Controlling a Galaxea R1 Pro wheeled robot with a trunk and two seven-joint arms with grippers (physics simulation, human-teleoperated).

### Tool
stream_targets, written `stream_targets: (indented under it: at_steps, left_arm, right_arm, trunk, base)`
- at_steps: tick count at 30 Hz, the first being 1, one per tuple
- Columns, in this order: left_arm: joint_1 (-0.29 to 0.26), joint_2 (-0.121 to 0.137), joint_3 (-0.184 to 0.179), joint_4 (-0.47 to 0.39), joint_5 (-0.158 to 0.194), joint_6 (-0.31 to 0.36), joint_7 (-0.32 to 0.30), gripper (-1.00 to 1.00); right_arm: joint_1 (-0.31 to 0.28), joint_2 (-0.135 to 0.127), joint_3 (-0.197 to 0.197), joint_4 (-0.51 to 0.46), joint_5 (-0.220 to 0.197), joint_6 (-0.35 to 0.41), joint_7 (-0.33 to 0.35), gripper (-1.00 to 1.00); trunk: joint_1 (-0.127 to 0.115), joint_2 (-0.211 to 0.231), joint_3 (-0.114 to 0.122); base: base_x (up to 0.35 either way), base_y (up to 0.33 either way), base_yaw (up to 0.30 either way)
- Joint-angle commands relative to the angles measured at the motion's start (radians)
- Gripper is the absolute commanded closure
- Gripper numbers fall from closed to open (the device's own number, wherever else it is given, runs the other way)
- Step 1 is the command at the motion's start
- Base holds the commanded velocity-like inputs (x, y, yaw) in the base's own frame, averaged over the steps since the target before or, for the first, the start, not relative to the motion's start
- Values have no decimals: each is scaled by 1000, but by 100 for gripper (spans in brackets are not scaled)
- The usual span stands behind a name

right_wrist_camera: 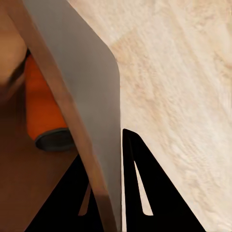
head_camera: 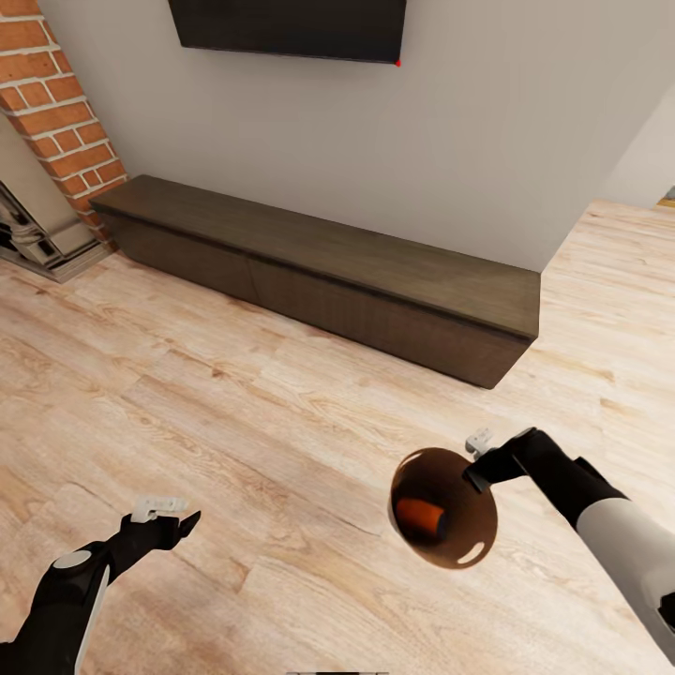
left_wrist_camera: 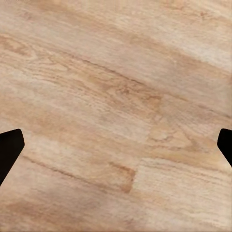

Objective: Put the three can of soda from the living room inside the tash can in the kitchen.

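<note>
- The right claw (head_camera: 480, 466) pinches the rim of the tash can (head_camera: 469, 548), held above the wood floor (head_camera: 281, 441).
- An orange can of soda (head_camera: 419, 517) lies inside it.
- The left claw (head_camera: 173, 514) hangs spread and empty.

Bright, even, soft light; faint shadow beneath the long dark wooden cabinet (head_camera: 328, 281). Both wrist views render the pale plank floor (left_wrist_camera: 116, 96) slightly blurred.

I count 1 bin (head_camera: 443, 507) and 1 orange soda can (head_camera: 421, 516) lying inside it. I see 2 grippers: 1 on my left (head_camera: 167, 515) and 1 on my right (head_camera: 480, 466). There is 1 long dark cabinet (head_camera: 328, 272), 1 wall screen (head_camera: 288, 26) and 1 brick column (head_camera: 66, 112).
</note>
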Motion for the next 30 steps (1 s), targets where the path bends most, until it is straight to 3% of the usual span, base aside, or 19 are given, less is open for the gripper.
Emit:
stream_targets:
  at_steps: [1, 7, 12, 15, 30]
  left_arm:
    - [0, 0, 0, 0, 0, -1, 0, -100]
    - [0, -1, 0, 1, 0, -2, 0, -100]
    - [0, -1, 0, 1, 1, -1, 0, -100]
    - [0, -1, 0, 1, 1, -2, 0, -100]
    - [0, -21, 0, 3, 0, -4, -3, -100]
  right_arm:
    - [0, -1, -2, -4, -7, 6, 14, 100]
    - [0, 0, -8, -8, -11, 54, 24, 100]
    - [0, 0, -80, -10, -10, 96, 25, 100]
    - [0, 0, -104, -10, -10, 101, 25, 100]
    - [1, 22, -106, -10, -5, 103, 20, 100]
  trunk:
    - [0, 0, 0]
    - [0, 0, 0]
    - [0, 0, 1]
    - [0, 0, 1]
    - [0, 0, 1]
  base:
    - [0, 0, 0]
    - [0, 0, 0]
    - [0, 0, 97]
    - [0, 0, 214]
    - [0, 0, 249]
